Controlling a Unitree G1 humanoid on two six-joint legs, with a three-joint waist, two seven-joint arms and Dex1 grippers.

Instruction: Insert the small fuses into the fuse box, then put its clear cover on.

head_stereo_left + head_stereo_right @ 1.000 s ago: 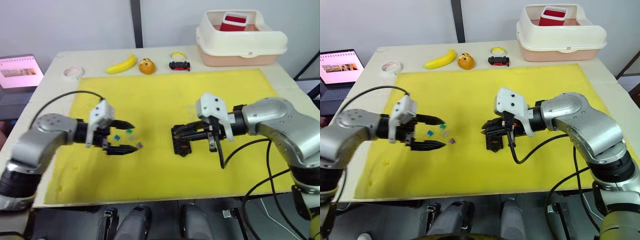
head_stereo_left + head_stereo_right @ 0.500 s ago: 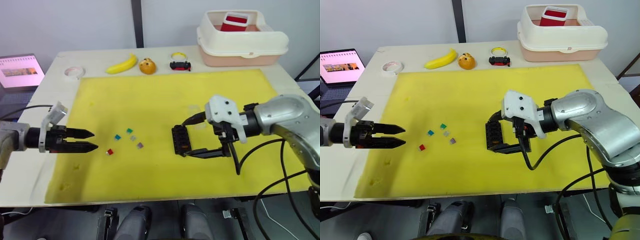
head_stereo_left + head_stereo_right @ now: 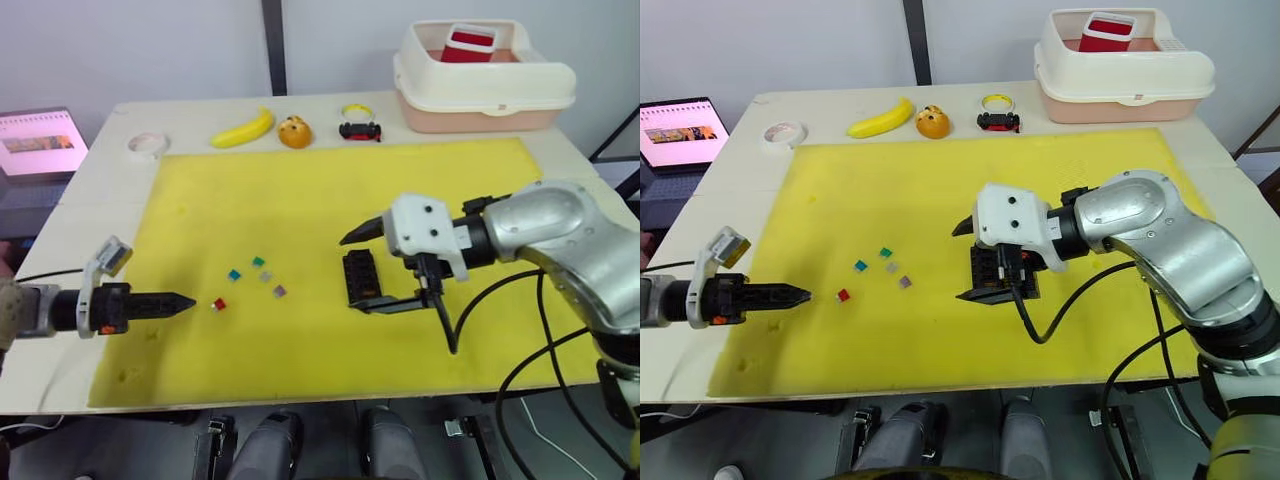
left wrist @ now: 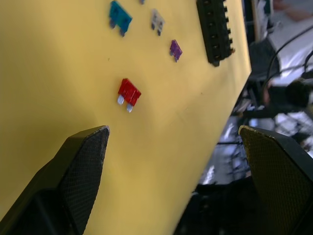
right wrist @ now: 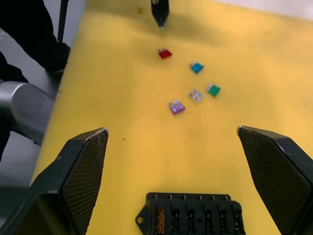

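The fuse box (image 3: 360, 279) lies flat on the yellow mat (image 3: 330, 190) near the mat's middle, its slot rows facing up; an orange piece sits in one end slot in the right wrist view. No writing on it can be read. The right claw (image 3: 365, 270) is spread wide, one finger on either side of the box, touching nothing.

At about 9 o'clock from the box lie five small fuses loose on the mat: green (image 3: 258, 262), teal (image 3: 234, 274), grey (image 3: 266, 277), purple (image 3: 280, 291) and, farthest out, red (image 3: 219, 304). They lie near one another but apart.

The left claw (image 3: 182, 300) lies low over the mat at 9 o'clock from the red fuse, just beside it; the wrist view shows its fingers spread, holding nothing.

At 12 o'clock, past the mat on the counter (image 3: 590, 180), stand a banana (image 3: 244, 128), a small orange toy (image 3: 293, 132), a toy car (image 3: 360, 129), a tape roll (image 3: 147, 144) and a cream tub (image 3: 482, 85).
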